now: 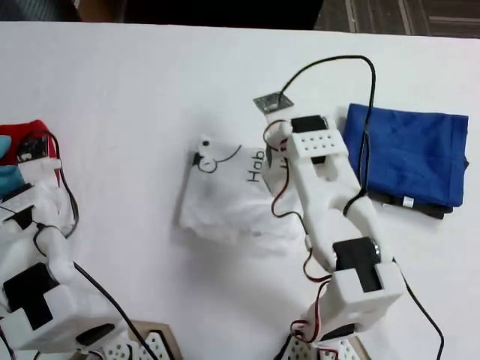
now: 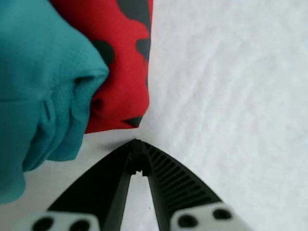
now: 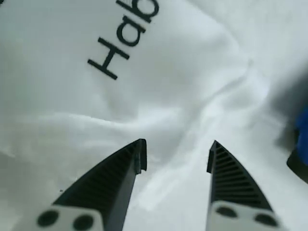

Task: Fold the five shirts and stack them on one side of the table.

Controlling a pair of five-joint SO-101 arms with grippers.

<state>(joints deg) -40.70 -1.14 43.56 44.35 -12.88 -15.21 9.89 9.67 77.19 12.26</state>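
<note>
The right gripper is open, its two black ribbed jaws well apart, and it hangs just above the white shirt. This shirt lies folded and wrinkled in the middle of the table, with black letters printed on its soft cloth. To the right of this arm, a folded blue shirt rests on a black cloth, and a black cable crosses its edge. The left gripper is closed on nothing, near a red shirt with black spots and a bunched teal shirt.
</note>
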